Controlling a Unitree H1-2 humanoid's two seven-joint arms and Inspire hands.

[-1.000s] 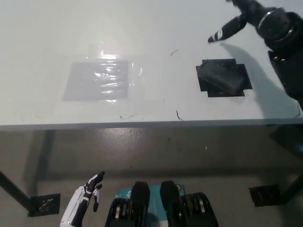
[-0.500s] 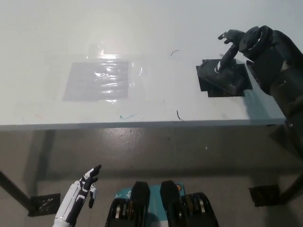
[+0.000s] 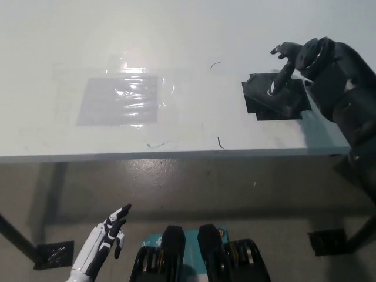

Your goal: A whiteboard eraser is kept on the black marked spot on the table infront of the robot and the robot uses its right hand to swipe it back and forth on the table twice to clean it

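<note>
Spreading wide below, the table (image 3: pixel 176 35) carries the eraser (image 3: pixel 276 97) on its black mark at two o'clock; the right hand (image 3: pixel 294 64), fingers apart, has dropped onto it, ready to grip. Left hand (image 3: pixel 106 244) idles open at seven o'clock.

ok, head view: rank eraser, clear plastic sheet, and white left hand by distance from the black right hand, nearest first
1. Eraser: on the black marked spot, right under the right hand, whose fingers are spread.
2. Clear plastic sheet: taped flat on the table's left part.
3. Left hand: lower left, below the table edge, resting.
</note>
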